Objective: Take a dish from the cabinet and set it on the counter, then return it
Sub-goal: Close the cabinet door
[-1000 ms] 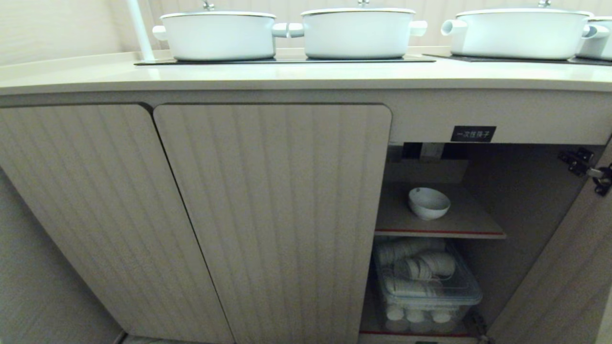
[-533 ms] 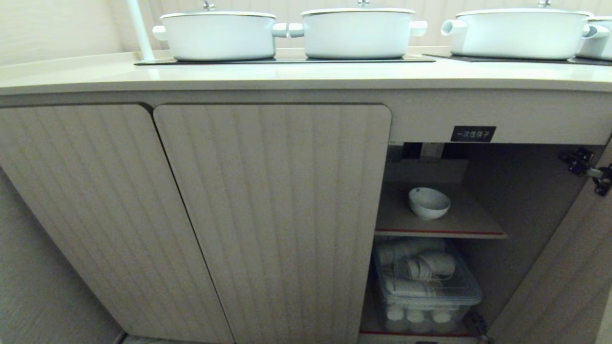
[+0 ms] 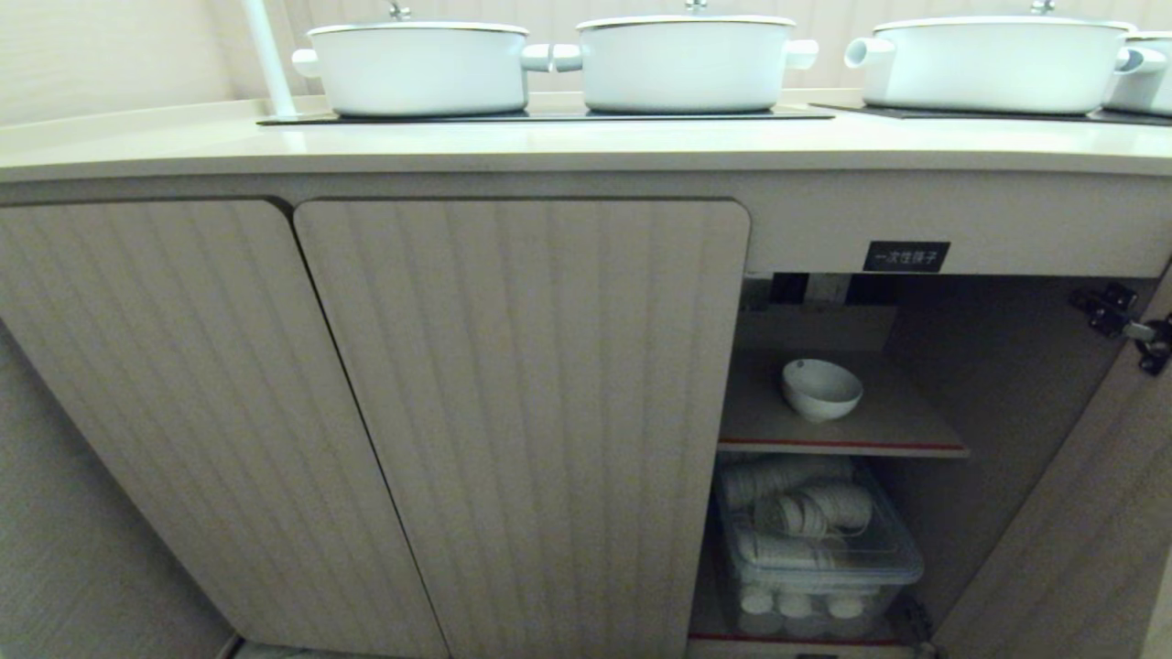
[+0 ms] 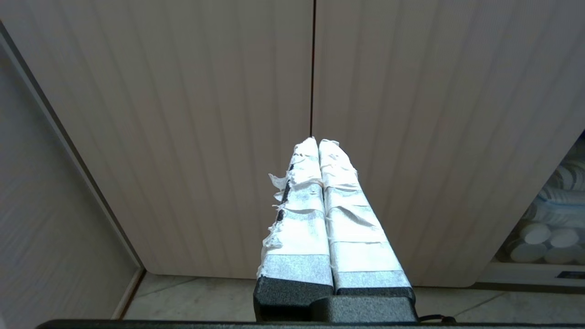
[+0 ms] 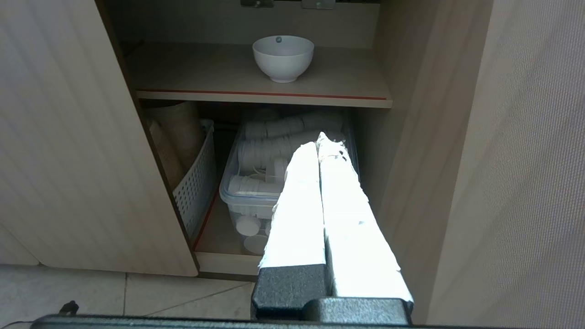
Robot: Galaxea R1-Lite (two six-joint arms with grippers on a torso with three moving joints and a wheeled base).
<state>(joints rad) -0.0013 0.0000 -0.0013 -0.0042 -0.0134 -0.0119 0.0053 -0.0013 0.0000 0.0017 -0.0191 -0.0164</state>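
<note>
My left pincer (image 4: pixel 318 141) is nearest, its tape-wrapped fingers pressed flat together on nothing, pointing at the seam between two closed fluted doors (image 4: pixel 183 114). My right pincer (image 5: pixel 318 139) is likewise fully closed and empty, low in front of the open compartment of the cabinet (image 3: pixel 522 412).

Just past its tips, on the cabinet floor, sits a clear lidded plastic box (image 5: pixel 247 201) packed with white lids and small containers; at its 9 o'clock stands a white slotted basket (image 5: pixel 199 183). Above these runs the inner shelf (image 5: pixel 205 77), and the small white bowl (image 5: pixel 283 57) stands upright near its middle, at 12 o'clock from my right pincer and well apart from it.

In the head view the bowl (image 3: pixel 821 388) is at 4 o'clock from centre, under the black label (image 3: pixel 906 256). Farther up, the worktop (image 3: pixel 549 142) carries white lidded pots (image 3: pixel 687 64) on black glass panels (image 3: pixel 531 115).
</note>
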